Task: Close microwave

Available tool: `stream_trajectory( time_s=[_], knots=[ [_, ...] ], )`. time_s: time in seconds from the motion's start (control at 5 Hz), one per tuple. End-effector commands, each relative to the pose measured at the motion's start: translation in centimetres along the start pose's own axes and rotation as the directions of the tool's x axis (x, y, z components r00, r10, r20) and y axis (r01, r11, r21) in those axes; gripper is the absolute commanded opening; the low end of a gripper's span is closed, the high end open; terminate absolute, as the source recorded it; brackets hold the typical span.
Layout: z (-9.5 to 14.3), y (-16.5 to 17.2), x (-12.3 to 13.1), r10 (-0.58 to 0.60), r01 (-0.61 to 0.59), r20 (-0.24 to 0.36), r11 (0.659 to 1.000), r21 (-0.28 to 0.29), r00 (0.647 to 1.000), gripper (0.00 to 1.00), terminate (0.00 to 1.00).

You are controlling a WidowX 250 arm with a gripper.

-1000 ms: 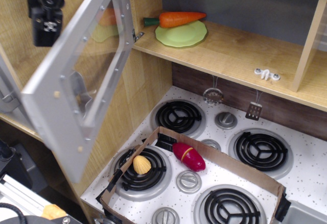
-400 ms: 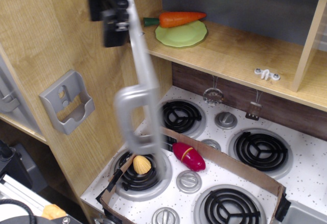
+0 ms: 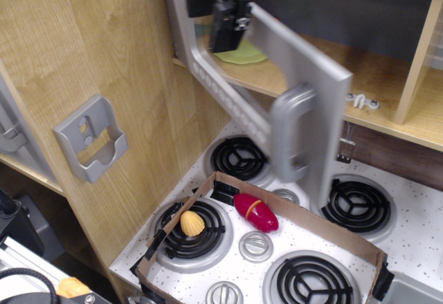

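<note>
Pressing the microwave (image 3: 304,75) door's top edge, the gripper (image 3: 228,20); its grasp is unreadable.

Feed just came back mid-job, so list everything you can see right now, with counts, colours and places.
microwave door: 1, grey with silver handle, partly swung, not yet shut
green plate: 1, on the shelf behind the door
wall bracket: 1, grey, on the wooden side panel
burners: 4, black coils, on the speckled stovetop
cardboard frame: 1, brown, lying across the stovetop
red toy: 1, inside the frame
yellow toy: 1, on the front-left burner
hanging utensil: 1, under the shelf
gripper: 1, black, at the door's top edge; open or shut unclear
</note>
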State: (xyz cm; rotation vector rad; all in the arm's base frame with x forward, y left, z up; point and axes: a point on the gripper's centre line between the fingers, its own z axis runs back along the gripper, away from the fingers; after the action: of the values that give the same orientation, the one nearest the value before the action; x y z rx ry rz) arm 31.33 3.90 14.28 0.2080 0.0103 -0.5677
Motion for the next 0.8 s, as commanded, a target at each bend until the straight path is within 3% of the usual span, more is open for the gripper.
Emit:
stream_trajectory(
  time_s=[0.0, 0.2, 0.4, 0.6],
  knots=[
    [2.9, 1.0, 3.3, 0.030, -0.036, 0.162, 0.999, 0.037, 0.986, 1.00, 0.00],
    [3.7, 1.7, 4.9, 0.011, -0.039, 0.283, 0.995, 0.095, 0.959, 1.00, 0.00],
    [4.7, 2.5, 6.6, -0.028, -0.021, 0.344, 0.990, 0.136, 0.939, 1.00, 0.00],
    [5.9, 2.9, 7.8, -0.052, -0.010, 0.350, 0.985, 0.174, 0.935, 1.00, 0.00]
  ],
)
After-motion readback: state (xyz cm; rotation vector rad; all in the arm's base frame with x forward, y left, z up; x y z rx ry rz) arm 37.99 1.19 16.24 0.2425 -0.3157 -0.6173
